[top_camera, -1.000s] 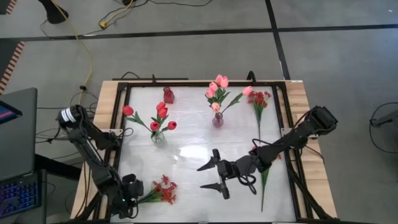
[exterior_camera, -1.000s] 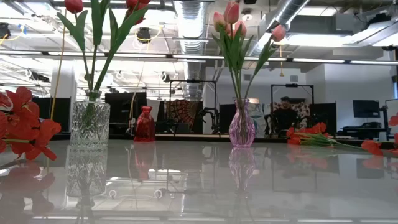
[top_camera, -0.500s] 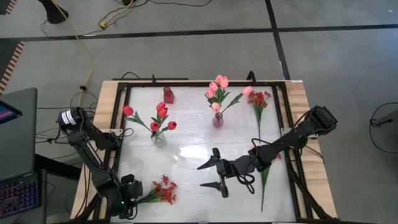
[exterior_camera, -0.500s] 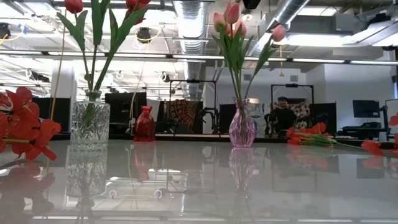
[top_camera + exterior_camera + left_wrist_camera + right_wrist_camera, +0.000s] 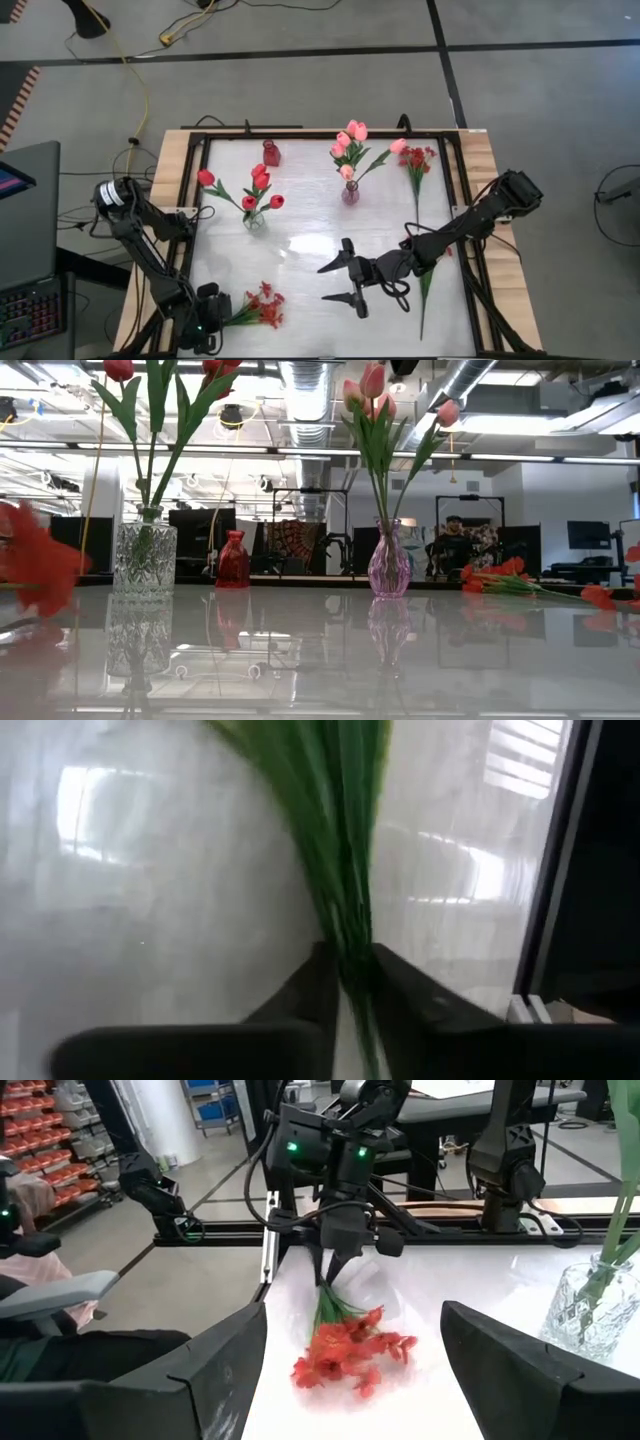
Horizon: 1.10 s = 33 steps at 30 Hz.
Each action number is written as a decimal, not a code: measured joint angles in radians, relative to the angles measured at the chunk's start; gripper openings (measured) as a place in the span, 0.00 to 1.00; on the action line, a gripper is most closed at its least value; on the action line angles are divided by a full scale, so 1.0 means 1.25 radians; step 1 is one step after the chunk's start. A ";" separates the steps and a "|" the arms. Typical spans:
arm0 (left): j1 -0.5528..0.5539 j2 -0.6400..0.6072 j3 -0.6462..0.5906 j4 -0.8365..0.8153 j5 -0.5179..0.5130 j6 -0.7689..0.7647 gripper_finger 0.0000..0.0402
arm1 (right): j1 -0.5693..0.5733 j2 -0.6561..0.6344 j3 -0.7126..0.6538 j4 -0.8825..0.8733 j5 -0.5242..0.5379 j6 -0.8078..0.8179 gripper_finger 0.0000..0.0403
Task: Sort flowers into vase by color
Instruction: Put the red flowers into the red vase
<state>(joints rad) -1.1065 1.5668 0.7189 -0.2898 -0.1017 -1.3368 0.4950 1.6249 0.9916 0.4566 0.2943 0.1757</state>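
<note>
A bushy red spray [image 5: 262, 308] lies near the table's near left corner, and my left gripper [image 5: 213, 318] is shut on its green stems. The right wrist view shows this spray [image 5: 350, 1350] below that gripper [image 5: 333, 1270]. My right gripper [image 5: 332, 282] hovers open over the table's middle, right of the spray, touching nothing. A clear glass vase [image 5: 254, 221] holds red tulips. A pink vase [image 5: 350, 194] holds pink tulips. A small red vase [image 5: 271, 154] stands at the far side. My left gripper pinches the bundle of green stems [image 5: 355, 955] between its two fingers [image 5: 318, 990], at the end away from the blossoms. The fingers come steeply from above, slanting in from the near left corner. The blossoms [image 5: 345, 1355] rest on the table.
Two red sprays lie at the right, their long stems reaching toward the near edge. A black frame rail [image 5: 190, 250] borders the table. Bare tabletop lies between the two grippers.
The red spray's blossoms have shifted a little toward the table's left edge and show blurred in the low view. My right gripper has kept still.
</note>
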 joint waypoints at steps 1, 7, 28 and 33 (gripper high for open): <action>0.000 -0.004 -0.001 -0.003 -0.003 0.006 0.06 | 0.000 0.000 0.000 0.000 0.000 0.000 0.81; 0.004 -0.048 -0.002 0.013 -0.052 0.073 0.01 | 0.000 0.000 0.000 0.000 0.000 0.000 0.81; 0.121 -0.593 -0.001 0.231 -0.486 1.035 0.00 | -0.016 0.000 0.000 -0.012 0.000 -0.001 0.81; 0.202 -0.695 -0.001 0.356 -0.471 1.265 0.00 | -0.024 0.000 0.000 -0.023 0.000 -0.019 0.81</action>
<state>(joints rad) -0.8539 0.6975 0.7181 0.1556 -0.6909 0.2443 0.4651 1.6249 0.9916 0.4283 0.2939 0.1516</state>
